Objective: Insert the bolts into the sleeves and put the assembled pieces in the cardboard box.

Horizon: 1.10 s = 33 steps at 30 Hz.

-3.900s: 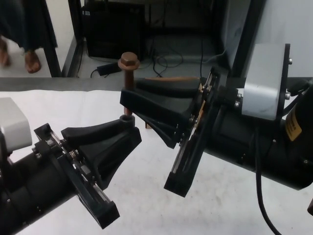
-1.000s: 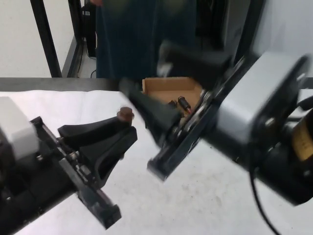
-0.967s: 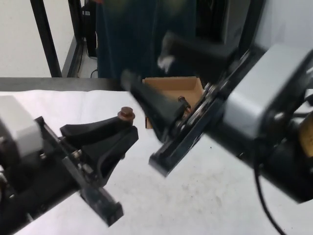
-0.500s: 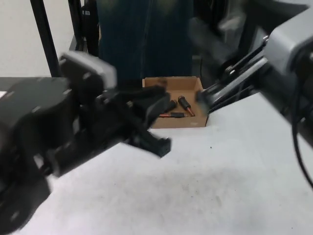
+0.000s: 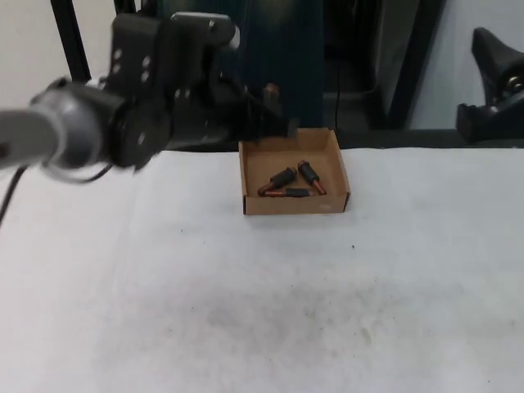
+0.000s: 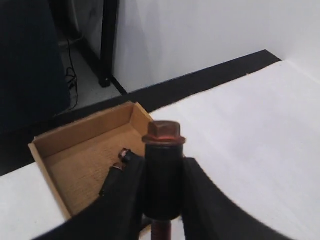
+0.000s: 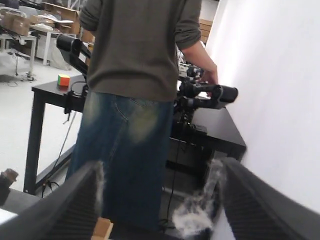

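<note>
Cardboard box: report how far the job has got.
Done: three assembled pieces lie in the box. In hand: the left end effector grips a sleeve with its bolt inserted, raised near the box. Left: putting that piece in.

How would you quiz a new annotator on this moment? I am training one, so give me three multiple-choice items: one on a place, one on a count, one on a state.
1. Where does the cardboard box stand?
A in a gripper; B on the floor; C on the white bench, near its far edge.
2. How many assembled pieces lie in the box?
A one; B three; C six.
3. What state is the left gripper in?
A shut on a black sleeve with a bolt in it; B open and empty; C shut on the box wall.

Answers:
1 C: the high view shows it resting on the white top by the dark far edge.
2 B: three pieces show on its floor in the high view.
3 A: its fingers press both sides of the sleeve, and the bolt head stands above it.
</note>
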Each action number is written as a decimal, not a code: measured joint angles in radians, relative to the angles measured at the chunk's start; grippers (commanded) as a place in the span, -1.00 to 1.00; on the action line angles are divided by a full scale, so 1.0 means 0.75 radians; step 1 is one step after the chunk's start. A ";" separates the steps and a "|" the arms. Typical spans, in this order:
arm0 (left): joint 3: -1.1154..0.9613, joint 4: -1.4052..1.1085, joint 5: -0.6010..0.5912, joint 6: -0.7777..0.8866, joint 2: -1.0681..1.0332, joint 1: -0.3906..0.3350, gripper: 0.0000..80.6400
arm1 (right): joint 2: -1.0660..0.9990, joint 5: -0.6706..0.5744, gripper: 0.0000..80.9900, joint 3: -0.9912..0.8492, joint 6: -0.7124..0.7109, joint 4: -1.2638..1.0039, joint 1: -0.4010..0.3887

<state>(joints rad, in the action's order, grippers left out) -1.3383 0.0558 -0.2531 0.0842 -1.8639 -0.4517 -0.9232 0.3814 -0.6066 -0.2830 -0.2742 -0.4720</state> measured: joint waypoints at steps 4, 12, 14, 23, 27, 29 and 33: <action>-0.197 0.139 -0.028 0.006 -0.166 0.007 -0.98 | 0.000 0.000 0.55 0.000 0.010 0.039 0.032; -0.553 0.413 -0.054 -0.011 -0.500 0.012 -0.98 | 0.000 0.000 0.55 0.000 0.010 0.116 0.056; -0.607 0.436 -0.054 -0.043 -0.557 0.012 -0.98 | 0.000 0.000 0.55 0.000 0.010 0.140 0.056; -0.653 0.465 0.051 -0.096 -0.635 0.012 -0.90 | 0.000 0.000 0.55 0.010 0.020 0.184 0.056; -0.653 0.465 0.055 -0.112 -0.635 0.015 -0.48 | 0.000 0.000 0.55 0.022 0.029 0.187 0.056; -0.653 0.465 0.055 -0.112 -0.635 0.014 -0.20 | 0.000 0.000 0.55 0.024 0.031 0.187 0.056; -0.656 0.465 0.055 -0.112 -0.635 0.014 0.09 | 0.000 0.000 0.55 0.024 0.040 0.187 0.056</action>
<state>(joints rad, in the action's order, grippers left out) -1.8303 0.4045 -0.2117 0.0000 -2.3405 -0.4413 -0.9232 0.3814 -0.5887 -0.2529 -0.1342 -0.4299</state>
